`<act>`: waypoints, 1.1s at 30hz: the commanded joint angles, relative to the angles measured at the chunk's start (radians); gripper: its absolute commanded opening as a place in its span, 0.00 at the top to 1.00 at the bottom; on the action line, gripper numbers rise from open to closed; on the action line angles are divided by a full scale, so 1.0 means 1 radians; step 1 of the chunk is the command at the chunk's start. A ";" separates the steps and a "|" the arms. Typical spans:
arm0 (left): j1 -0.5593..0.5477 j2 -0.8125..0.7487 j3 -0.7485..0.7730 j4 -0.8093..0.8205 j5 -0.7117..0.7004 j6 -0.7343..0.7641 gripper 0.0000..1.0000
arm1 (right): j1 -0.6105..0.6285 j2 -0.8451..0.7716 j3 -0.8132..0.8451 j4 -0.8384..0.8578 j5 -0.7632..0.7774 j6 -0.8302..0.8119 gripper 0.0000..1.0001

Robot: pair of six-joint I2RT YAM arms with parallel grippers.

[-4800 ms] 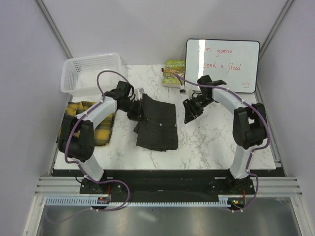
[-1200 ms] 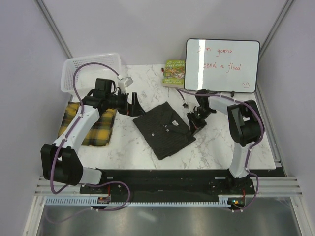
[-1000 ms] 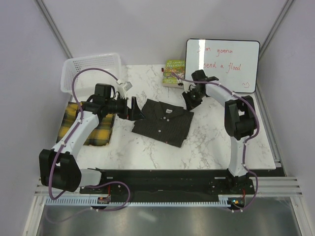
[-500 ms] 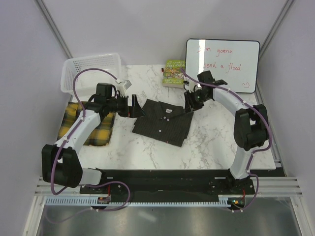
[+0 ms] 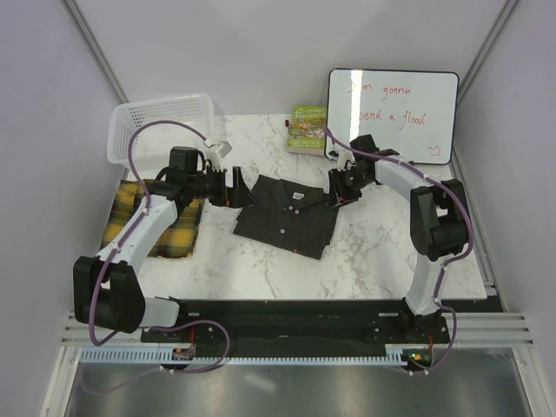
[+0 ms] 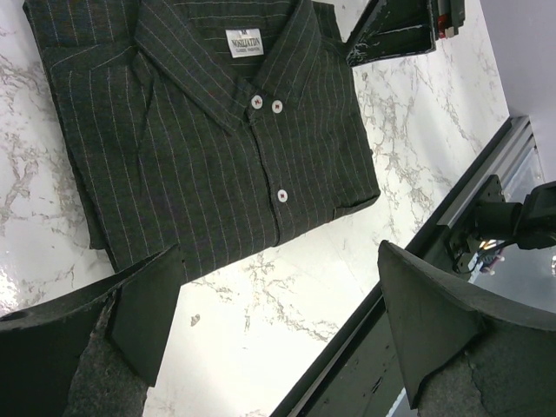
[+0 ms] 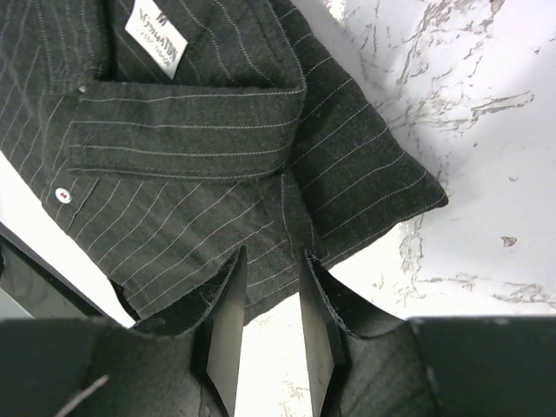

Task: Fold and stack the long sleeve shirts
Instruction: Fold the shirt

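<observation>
Two shirts lie well apart on your table [image 5: 373,252]: the folded pinstriped shirt [image 5: 287,215] mid-table, the plaid shirt [image 5: 165,228] at the left edge. Your left gripper [image 6: 278,252] gapes wide above the pinstripes; your right gripper [image 7: 271,254], fingers narrowly parted, holds nothing over the pinstriped shirt's corner.

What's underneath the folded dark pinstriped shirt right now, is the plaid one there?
Only white marble table shows around the dark pinstriped shirt; directly beneath is covered. The yellow-and-black plaid shirt lies apart, at the left edge.
</observation>
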 commanded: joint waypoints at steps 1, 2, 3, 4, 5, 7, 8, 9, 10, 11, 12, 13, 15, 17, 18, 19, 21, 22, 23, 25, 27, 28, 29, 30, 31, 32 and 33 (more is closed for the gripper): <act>0.005 -0.023 0.002 0.032 0.012 -0.007 0.01 | 0.000 0.033 0.008 0.030 0.017 0.030 0.62; 0.006 -0.023 0.004 0.033 0.004 -0.004 0.01 | 0.000 0.039 0.009 0.030 0.012 0.030 0.62; 0.008 -0.016 0.006 0.032 0.000 0.002 0.01 | 0.000 0.042 0.009 0.030 0.012 0.031 0.62; 0.009 -0.013 0.009 0.033 -0.008 0.002 0.01 | -0.001 0.046 0.009 0.030 0.011 0.033 0.61; 0.008 -0.010 0.010 0.030 -0.010 0.002 0.01 | -0.001 0.049 0.008 0.032 0.009 0.036 0.61; 0.011 0.000 0.013 0.030 -0.008 0.002 0.01 | 0.000 0.051 0.005 0.033 0.015 0.039 0.61; 0.012 0.003 0.015 0.030 -0.010 0.001 0.01 | 0.000 0.049 0.005 0.030 0.023 0.041 0.60; 0.012 0.007 0.018 0.030 -0.010 -0.001 0.01 | 0.000 0.048 0.003 0.033 0.035 0.039 0.59; 0.012 0.010 0.019 0.030 -0.008 -0.001 0.01 | 0.000 0.045 0.002 0.038 0.034 0.038 0.59; 0.014 0.011 0.021 0.030 -0.007 -0.001 0.01 | 0.000 0.042 -0.003 0.041 0.031 0.038 0.59; 0.015 0.010 0.022 0.032 -0.006 0.001 0.01 | 0.000 0.045 -0.001 0.040 0.023 0.035 0.59; 0.014 0.013 0.022 0.033 -0.006 0.002 0.01 | 0.000 0.046 -0.001 0.037 0.026 0.034 0.59; 0.015 0.028 0.030 0.035 -0.022 0.012 0.01 | 0.000 0.046 0.002 0.032 0.052 0.030 0.60; 0.017 0.063 0.042 0.033 -0.031 0.031 0.01 | -0.001 0.040 0.005 0.030 0.063 0.016 0.59; 0.018 0.077 0.059 0.032 -0.034 0.038 0.01 | -0.003 0.037 0.005 0.030 0.075 0.016 0.60; 0.018 0.092 0.073 0.018 -0.030 0.048 0.03 | -0.003 0.036 0.008 0.029 0.081 0.012 0.60; 0.018 0.143 0.105 0.012 -0.013 0.082 0.03 | -0.009 0.037 0.022 0.027 0.092 0.004 0.60; 0.018 0.163 0.117 0.003 -0.014 0.093 0.03 | -0.009 0.042 0.028 0.027 0.090 -0.005 0.59; 0.018 0.203 0.133 -0.003 -0.014 0.120 0.04 | -0.010 0.045 0.041 0.024 0.086 -0.005 0.59; 0.018 0.252 0.191 -0.031 -0.028 0.154 0.05 | -0.010 0.060 0.054 0.015 0.051 -0.008 0.60; 0.020 0.321 0.255 -0.052 -0.059 0.167 0.06 | -0.010 0.065 0.051 0.015 0.032 -0.001 0.61; 0.018 0.339 0.274 -0.056 -0.074 0.200 0.06 | -0.010 0.068 0.048 0.015 0.015 0.002 0.62; 0.018 0.361 0.306 -0.059 -0.097 0.208 0.07 | -0.010 0.068 0.045 0.014 0.006 0.007 0.62; 0.018 0.391 0.321 -0.060 -0.112 0.214 0.07 | -0.010 0.068 0.043 0.012 -0.003 0.008 0.63; 0.021 0.407 0.332 -0.060 -0.124 0.217 0.07 | -0.012 0.068 0.037 0.010 -0.014 0.013 0.63; 0.020 0.416 0.352 -0.059 -0.128 0.219 0.07 | -0.009 0.069 0.036 0.007 -0.032 0.015 0.63; 0.020 0.433 0.360 -0.059 -0.129 0.216 0.07 | -0.010 0.069 0.032 0.003 -0.038 0.021 0.63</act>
